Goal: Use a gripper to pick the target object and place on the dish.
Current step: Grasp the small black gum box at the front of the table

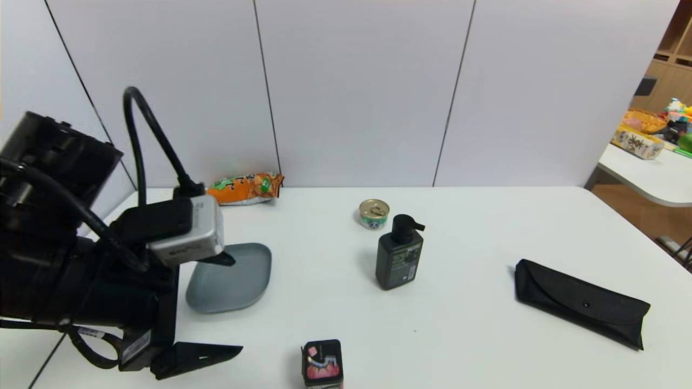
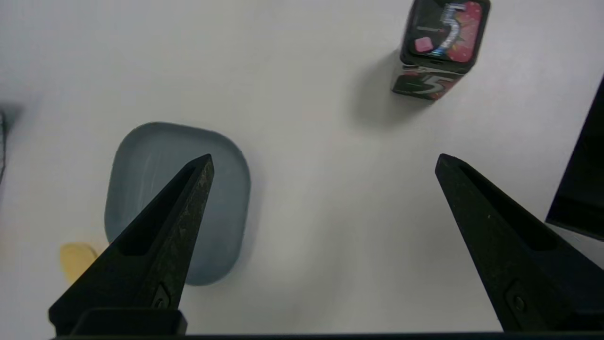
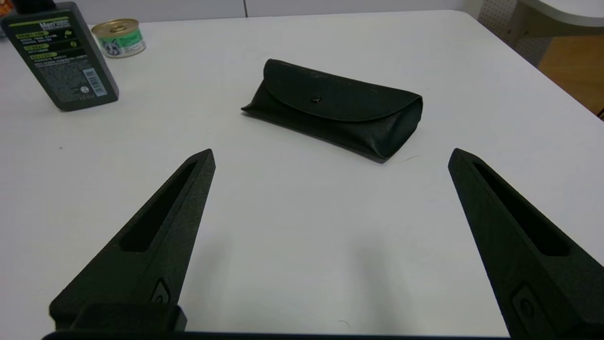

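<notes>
White table (image 1: 486, 335), pump bottle (image 1: 399, 260), tin (image 1: 374, 214), black pouch (image 1: 581, 302), left gripper (image 1: 233, 305) jaws spread between dish (image 1: 243, 281) and box (image 1: 322, 363)

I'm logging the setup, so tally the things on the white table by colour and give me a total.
Mainly black: 3, the small box with the 5, pump bottle, soft case
Grey-blue: 1, dish
Orange: 1, snack bag
Gold-lidded, green label: 1, tin can
Yellow: 1, object beside the dish
Total: 7
</notes>
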Robot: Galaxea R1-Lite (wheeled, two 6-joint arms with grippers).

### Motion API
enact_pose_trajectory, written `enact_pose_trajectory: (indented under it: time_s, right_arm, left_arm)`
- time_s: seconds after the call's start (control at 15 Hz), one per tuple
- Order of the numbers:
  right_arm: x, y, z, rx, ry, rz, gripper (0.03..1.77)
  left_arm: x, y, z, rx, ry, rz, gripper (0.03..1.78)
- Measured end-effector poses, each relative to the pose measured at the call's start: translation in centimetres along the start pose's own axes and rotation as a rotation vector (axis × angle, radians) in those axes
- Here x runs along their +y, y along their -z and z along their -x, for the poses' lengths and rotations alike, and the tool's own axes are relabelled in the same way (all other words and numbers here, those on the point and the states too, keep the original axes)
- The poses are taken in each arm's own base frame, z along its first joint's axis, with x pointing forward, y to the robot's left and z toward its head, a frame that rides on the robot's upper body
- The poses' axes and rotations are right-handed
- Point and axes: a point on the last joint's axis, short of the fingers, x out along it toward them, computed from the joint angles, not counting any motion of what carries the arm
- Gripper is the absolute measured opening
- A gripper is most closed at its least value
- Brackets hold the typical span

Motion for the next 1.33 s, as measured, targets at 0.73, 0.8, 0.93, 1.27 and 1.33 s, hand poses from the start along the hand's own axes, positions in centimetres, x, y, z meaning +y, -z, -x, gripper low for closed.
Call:
enact_pose_trajectory:
  time_s: [0.73, 0.8, 0.93, 1.27, 1.33]
  right_arm:
    - [0.0, 0.0, 0.0, 0.000, 0.000, 0.000, 1.71]
    - [0.0, 0.0, 0.0, 0.000, 0.000, 0.000, 1.71]
    - [0.0, 0.0, 0.0, 0.000, 0.000, 0.000, 1.71]
    - [0.0, 0.0, 0.0, 0.000, 0.000, 0.000, 1.71]
    - [0.0, 0.0, 0.0, 0.000, 0.000, 0.000, 1.71]
  left_arm:
    - [-1.9, -4.2, -5.8, -0.019, 0.252, -0.127, 1.69]
    - [-2.0, -4.3, -6.2, -0.013, 0.263, -0.119, 1.69]
    - [-2.4, -4.3, -6.8, 0.004, 0.287, -0.105, 1.69]
    - [-2.5, -4.0, -8.2, 0.044, 0.315, -0.096, 1.69]
    - [-2.5, -4.0, -8.5, 0.050, 0.319, -0.096, 1.69]
